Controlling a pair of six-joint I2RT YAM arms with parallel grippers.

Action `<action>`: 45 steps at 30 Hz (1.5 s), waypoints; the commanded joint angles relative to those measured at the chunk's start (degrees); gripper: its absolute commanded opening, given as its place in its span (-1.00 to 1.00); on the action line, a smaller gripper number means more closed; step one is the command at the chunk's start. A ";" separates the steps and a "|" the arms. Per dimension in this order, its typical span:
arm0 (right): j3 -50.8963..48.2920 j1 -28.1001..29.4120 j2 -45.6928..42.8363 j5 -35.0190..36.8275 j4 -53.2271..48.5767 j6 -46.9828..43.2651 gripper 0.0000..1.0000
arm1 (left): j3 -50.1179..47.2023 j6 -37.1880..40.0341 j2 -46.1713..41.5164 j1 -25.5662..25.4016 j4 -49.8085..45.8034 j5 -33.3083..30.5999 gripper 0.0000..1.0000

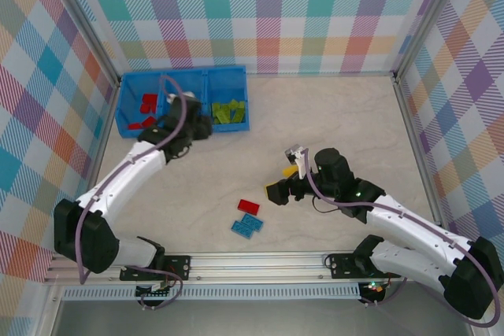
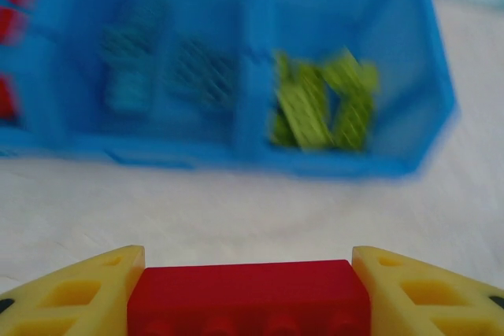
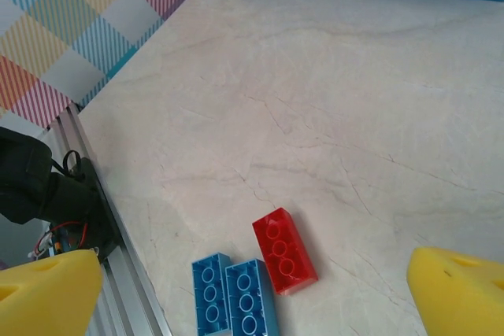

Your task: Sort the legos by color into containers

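Two robot arms share a pale marbled table [image 1: 346,116] hemmed in by checked panels [image 1: 268,13]. The left arm stretches from its base at the lower left of the overhead view up toward the upper left, elbow bent. The left gripper [image 2: 248,267] sits by the front edge of the blue tray [image 1: 224,73]. Its jaws are clamped on a held red brick [image 2: 248,300], which lies pinched between the two yellow fingers [image 2: 87,293], with the tray just ahead in the left wrist view. The right arm folds in from the lower right. The right gripper [image 1: 283,182] hangs over the middle of the table, jaws spread wide with nothing between them. The tray has three compartments in a row. Red bricks [image 1: 147,105] lie in the left one. Blue bricks [image 2: 130,88], blurred in the left wrist view, lie in the middle one. A heap of green bricks [image 1: 229,110] fills the right one. Three more bricks lie loose on the table at the lower centre of the overhead view, well apart from the tray. They are a loose red brick [image 3: 284,250] and, just beside it, a pair of loose blue bricks [image 3: 235,298] lying side by side with studs down.
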 commanded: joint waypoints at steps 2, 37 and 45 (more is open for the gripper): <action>-0.92 0.28 -0.85 -2.53 3.65 -0.98 0.99 | 5.10 0.36 3.50 13.12 4.55 3.07 0.06; 3.73 14.59 10.58 12.30 -3.33 -2.05 0.99 | 1.82 3.06 -14.11 5.31 0.98 24.46 0.92; 4.07 25.00 19.80 17.17 -5.44 -9.68 0.80 | -2.68 22.07 -27.96 -4.76 -15.96 30.11 1.00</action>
